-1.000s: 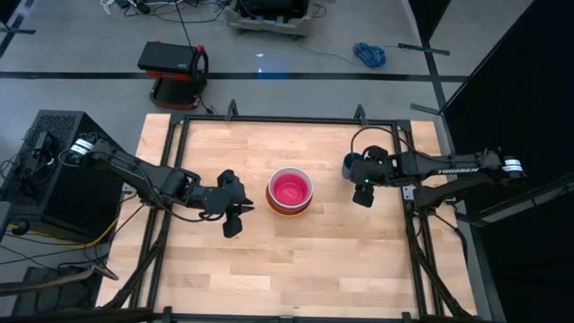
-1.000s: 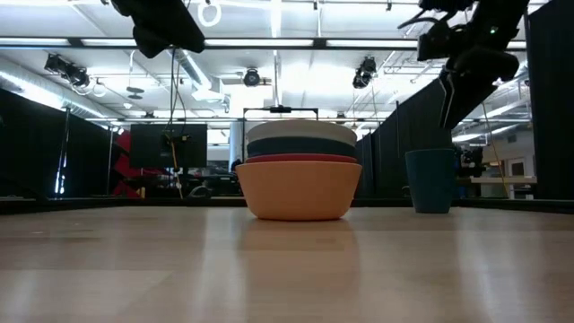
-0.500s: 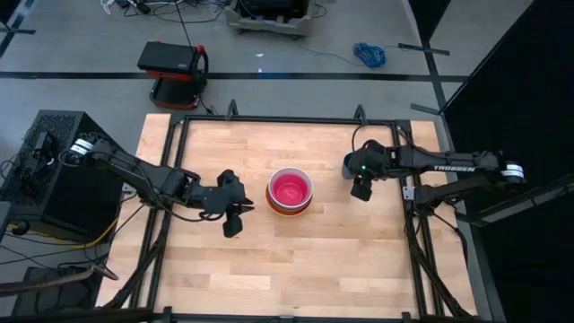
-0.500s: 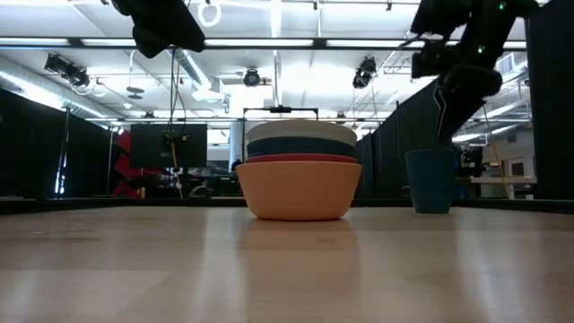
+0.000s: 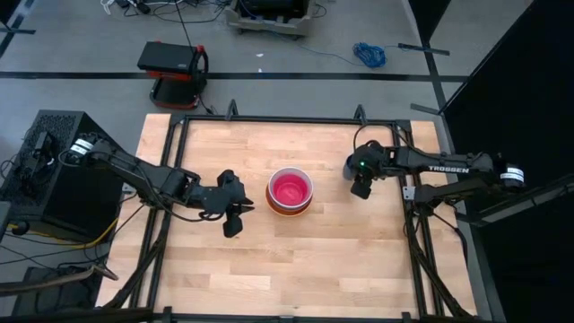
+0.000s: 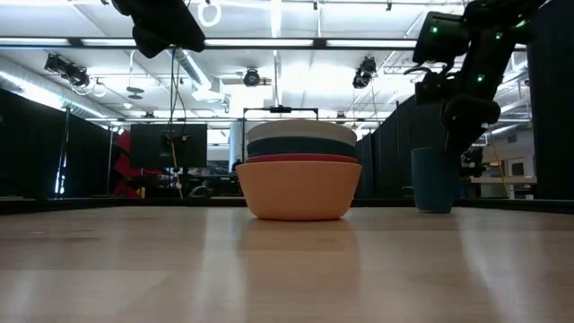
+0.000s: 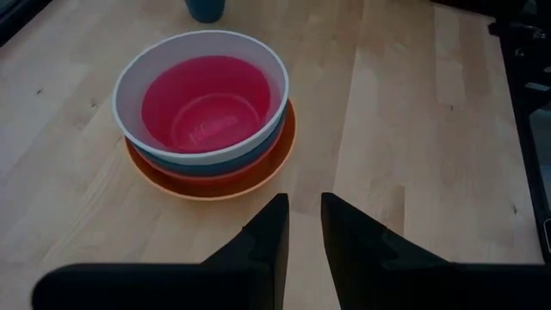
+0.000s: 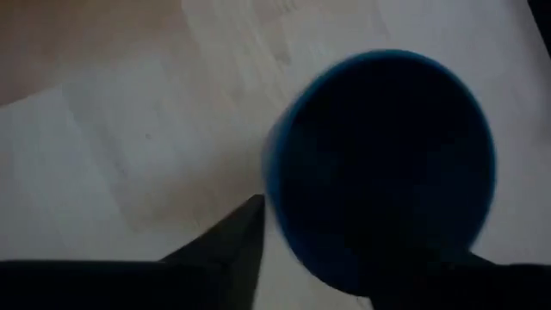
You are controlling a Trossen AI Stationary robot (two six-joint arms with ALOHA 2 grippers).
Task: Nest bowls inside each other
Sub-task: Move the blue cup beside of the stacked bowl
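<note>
Five bowls stand nested mid-table: orange [image 6: 299,193] at the bottom, then red-orange [image 6: 299,159], teal [image 6: 299,146], white [image 6: 300,130], and pink [image 7: 207,103] innermost. To their right the small dark blue cup [image 6: 433,179] stands upright on its base. My right gripper [image 8: 327,245] is open above it, pointing steeply down. One finger [image 8: 245,228] is outside the cup's rim [image 8: 269,185], the other over its dark inside. My left gripper [image 7: 303,202] hovers left of the stack [image 5: 290,190], a narrow gap between its fingers and nothing in it. My right gripper comes at the dark blue cup from above, with its fingers on either side of one wall. The outer finger is right beside the rim. I cannot tell whether it touches the rim.
A black metal frame [image 5: 269,118] runs around the wooden table top. The near half of the table [image 5: 296,269] is bare wood. The dark blue cup [image 5: 349,164] stands about a bowl's width from the stack.
My right gripper has swung toward the table's far edge and come down over the dark blue cup.
</note>
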